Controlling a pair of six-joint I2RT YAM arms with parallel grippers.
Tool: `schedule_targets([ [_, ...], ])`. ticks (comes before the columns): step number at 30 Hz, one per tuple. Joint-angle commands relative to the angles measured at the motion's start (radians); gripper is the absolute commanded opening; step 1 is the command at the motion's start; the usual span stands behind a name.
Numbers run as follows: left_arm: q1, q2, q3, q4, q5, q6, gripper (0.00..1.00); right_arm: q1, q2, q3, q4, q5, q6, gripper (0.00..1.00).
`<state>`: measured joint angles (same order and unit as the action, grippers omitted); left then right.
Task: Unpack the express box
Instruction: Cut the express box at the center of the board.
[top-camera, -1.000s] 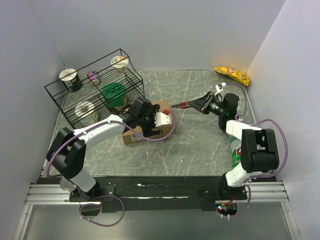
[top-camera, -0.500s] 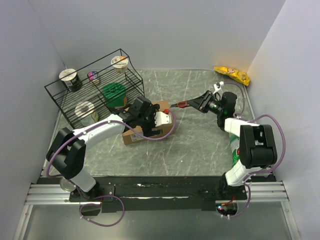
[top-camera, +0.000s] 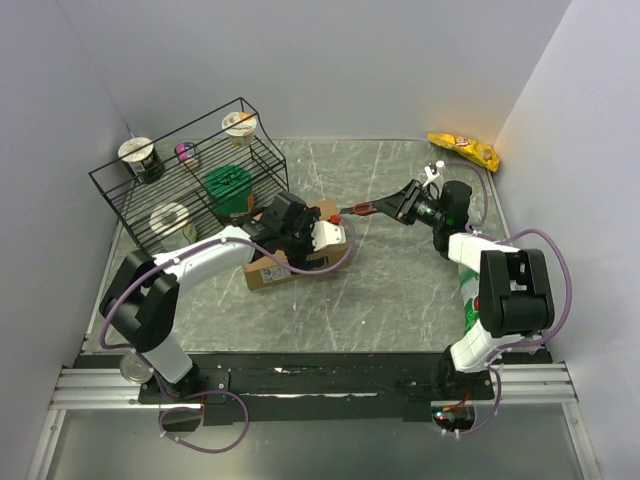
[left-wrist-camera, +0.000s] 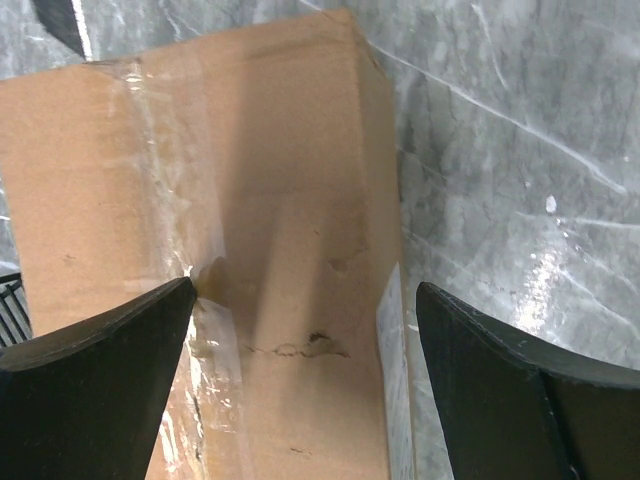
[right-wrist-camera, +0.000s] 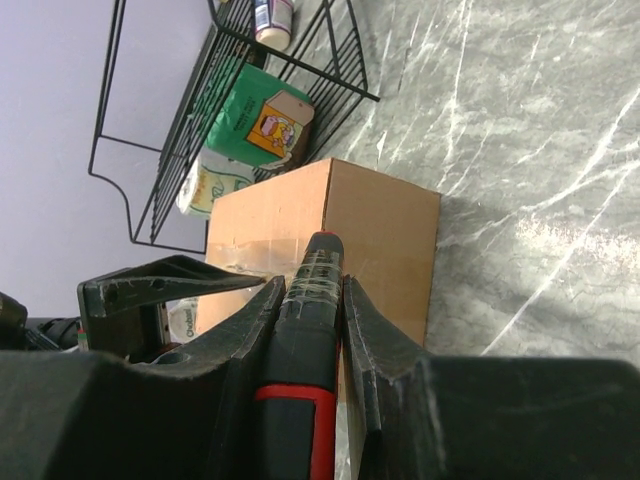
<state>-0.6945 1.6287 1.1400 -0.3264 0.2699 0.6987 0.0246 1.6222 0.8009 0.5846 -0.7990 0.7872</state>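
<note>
1. Right, top view: the box (top-camera: 262, 275) lay left of centre on the table (top-camera: 400, 290), beside the rack (top-camera: 170, 190), its long axis slanting near-left to far-right. The left gripper (top-camera: 300, 250) hung right over it, much the nearer. The right gripper (top-camera: 405, 205) pointed its cutter (top-camera: 362, 209) leftward at the box's far end.
2. Left wrist: fingers (left-wrist-camera: 90, 380) were spread wide, one over the tape seam (left-wrist-camera: 165, 180), the other past the box's edge, gripping nothing.
3. Right wrist: jaws pinched the cutter, tip aimed at the taped top; contact, couldn't tell.

High rear overview; both wrist views near, sharing the express box (left-wrist-camera: 280, 200).
</note>
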Motion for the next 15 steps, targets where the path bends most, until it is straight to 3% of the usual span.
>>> schedule_targets([
  [1, 0.001, 0.026, 0.056, 0.006, -0.001, -0.067, 0.97, 0.015, -0.054, 0.020, -0.060, -0.028, -0.031, 0.00],
  [15, 0.001, 0.071, 0.102, -0.003, -0.031, -0.131, 0.93, 0.014, -0.128, -0.032, -0.106, -0.031, -0.013, 0.00],
])
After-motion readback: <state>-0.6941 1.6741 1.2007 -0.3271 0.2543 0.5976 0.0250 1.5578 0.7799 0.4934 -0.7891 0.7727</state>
